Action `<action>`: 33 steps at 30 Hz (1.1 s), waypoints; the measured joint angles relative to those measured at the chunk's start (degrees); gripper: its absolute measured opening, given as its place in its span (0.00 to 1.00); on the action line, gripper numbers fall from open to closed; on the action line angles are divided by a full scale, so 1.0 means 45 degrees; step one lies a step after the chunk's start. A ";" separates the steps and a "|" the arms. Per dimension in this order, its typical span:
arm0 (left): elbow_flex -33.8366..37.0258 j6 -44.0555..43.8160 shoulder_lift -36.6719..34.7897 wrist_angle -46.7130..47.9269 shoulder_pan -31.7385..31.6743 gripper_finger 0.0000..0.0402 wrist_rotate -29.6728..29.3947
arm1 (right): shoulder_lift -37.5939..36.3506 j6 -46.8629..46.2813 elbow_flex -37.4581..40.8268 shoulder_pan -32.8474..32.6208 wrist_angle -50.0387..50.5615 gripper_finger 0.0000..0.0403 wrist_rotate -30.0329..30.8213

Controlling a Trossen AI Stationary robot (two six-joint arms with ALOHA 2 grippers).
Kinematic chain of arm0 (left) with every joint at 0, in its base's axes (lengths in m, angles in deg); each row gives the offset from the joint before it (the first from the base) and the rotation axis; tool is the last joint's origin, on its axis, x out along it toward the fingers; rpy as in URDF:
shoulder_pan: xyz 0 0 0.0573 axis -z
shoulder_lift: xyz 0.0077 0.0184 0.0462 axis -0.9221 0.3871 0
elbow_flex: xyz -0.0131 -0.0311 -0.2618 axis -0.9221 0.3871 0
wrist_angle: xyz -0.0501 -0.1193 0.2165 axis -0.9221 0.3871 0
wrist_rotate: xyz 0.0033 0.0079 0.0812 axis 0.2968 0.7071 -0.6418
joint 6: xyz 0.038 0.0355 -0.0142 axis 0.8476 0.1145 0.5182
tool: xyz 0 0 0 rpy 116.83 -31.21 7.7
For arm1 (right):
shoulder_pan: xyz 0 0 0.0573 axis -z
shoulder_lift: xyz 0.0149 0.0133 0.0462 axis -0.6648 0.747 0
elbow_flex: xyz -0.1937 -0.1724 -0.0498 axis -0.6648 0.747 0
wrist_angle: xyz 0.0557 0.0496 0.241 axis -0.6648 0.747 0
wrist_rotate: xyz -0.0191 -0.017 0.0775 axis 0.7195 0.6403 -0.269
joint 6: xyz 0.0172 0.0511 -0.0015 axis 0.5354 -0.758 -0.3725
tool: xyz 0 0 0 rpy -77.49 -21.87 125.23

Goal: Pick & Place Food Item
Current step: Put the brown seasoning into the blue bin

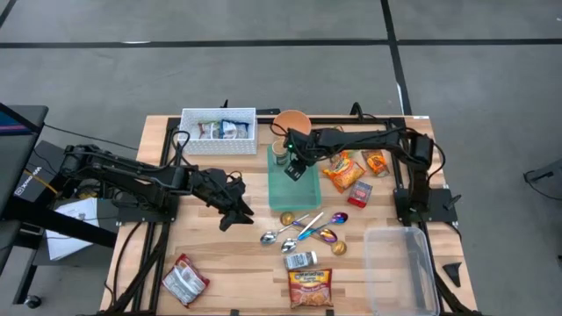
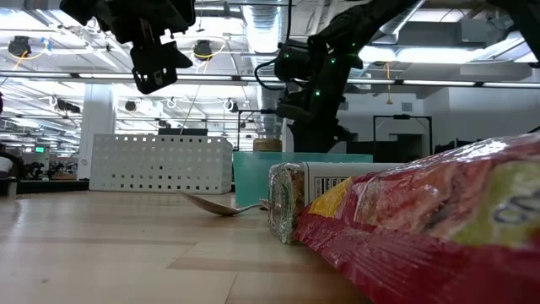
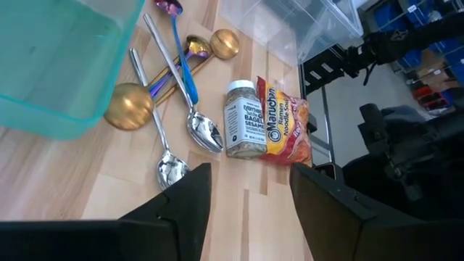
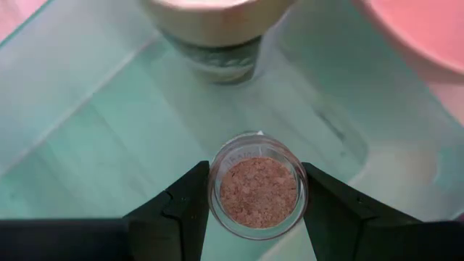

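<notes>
I've the right gripper clamped on a spice jar above the teal bin; I'd lower straight, release low; left gripper open, waiting.

Wooden surface with food packs, spoons and bins spread over it.

At the far edge sit a white basket and an orange bowl; a teal bin stands mid-surface. Toward the right edge lie snack packs and a red packet. Spoons cluster centrally, near a spice jar on its side and a ramen pack at the near edge. A clear tub fills the near right corner, and a silver bag lies near the left corner.
</notes>
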 joint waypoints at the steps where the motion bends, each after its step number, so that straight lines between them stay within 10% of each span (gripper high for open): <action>1: 0.0000 -0.0080 0.0000 -0.0002 0.0000 0.45 0.0000 | 0.0000 0.0052 0.0000 0.0088 -0.0047 0.43 -0.0005; 33: 0.0000 -0.0681 0.0000 -0.0002 0.0000 0.45 0.0000 | 0.0000 0.2106 0.0005 0.0727 -0.0624 0.43 -0.0393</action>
